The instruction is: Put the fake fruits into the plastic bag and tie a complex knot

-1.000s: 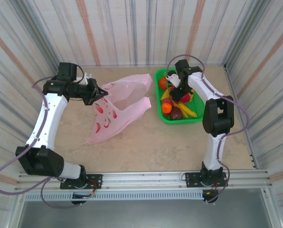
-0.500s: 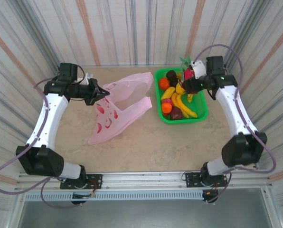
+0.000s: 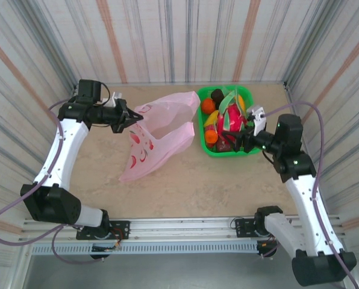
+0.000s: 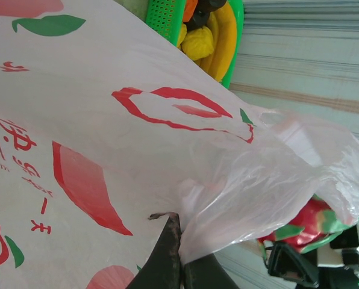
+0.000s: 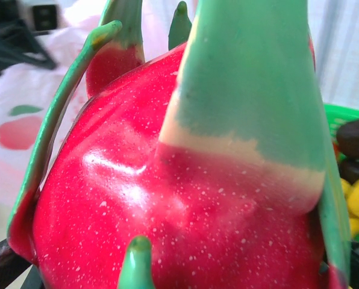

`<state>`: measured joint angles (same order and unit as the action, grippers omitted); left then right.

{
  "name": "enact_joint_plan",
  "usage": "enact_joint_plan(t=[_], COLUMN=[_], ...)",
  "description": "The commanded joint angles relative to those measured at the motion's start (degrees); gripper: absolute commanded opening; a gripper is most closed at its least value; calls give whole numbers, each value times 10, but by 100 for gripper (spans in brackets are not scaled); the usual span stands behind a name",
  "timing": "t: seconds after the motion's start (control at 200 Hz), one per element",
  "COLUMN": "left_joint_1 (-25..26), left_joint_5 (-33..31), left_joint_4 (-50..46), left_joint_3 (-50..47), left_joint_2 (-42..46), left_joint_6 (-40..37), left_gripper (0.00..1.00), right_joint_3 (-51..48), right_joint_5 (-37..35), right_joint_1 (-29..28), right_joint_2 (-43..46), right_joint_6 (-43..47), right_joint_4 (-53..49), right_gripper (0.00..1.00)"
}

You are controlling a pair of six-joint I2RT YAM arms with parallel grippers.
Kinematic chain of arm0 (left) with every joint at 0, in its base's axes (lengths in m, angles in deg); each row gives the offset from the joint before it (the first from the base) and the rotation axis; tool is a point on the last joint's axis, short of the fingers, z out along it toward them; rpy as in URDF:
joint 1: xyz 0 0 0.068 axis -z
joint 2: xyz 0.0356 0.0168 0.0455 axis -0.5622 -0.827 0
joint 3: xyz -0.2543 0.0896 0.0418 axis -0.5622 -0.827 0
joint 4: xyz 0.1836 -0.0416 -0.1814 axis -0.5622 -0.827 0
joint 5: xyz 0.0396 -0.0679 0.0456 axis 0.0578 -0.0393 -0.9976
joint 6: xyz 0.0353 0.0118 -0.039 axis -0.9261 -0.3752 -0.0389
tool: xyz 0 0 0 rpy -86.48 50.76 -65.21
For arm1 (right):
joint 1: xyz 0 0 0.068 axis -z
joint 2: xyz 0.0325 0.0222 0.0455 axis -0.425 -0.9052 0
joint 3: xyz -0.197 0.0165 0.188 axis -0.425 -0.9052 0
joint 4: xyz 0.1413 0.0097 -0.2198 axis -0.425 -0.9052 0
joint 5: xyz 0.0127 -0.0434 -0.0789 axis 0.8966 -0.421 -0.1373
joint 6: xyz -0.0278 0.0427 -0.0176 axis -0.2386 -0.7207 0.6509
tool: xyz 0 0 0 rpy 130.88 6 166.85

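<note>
Currently, the left gripper is clamped tight on the plastic bag at its mouth edge, at the table's 10 o'clock. The right gripper, jaws wide, grips the dragon fruit above the green tray at 1 o'clock. Other fake fruits lie inside the tray.

This is a robotics lab test cell. A beige stone-patterned tabletop is boxed in on three sides by striped curtain walls. Along the lower edge of the top view, an aluminium rail carries the bolted bases of the left arm and right arm, with purplish cables looping off them. At upper right, glossy fake fruits fill a green tray.
</note>
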<state>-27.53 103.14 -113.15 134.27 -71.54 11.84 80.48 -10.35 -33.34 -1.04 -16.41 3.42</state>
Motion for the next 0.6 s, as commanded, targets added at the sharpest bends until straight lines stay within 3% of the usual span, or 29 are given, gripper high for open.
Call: enact_joint_plan(t=[0.0,0.255,0.596], left_joint_1=[7,17,31], left_joint_5=[18,18,12], left_joint_4=[5,5,-15], left_joint_3=[-5,-1,14], left_joint_2=[14,14,14], left_joint_6=[8,6,-65], left_gripper=[0,0,0], right_joint_3=[-38,-41,58], right_joint_5=[38,-31,-30], right_joint_1=[-45,-186,-225], right_joint_2=[46,17,-100], right_joint_6=[-12,72,115], right_joint_4=[106,84,-27], right_gripper=[64,63,62])
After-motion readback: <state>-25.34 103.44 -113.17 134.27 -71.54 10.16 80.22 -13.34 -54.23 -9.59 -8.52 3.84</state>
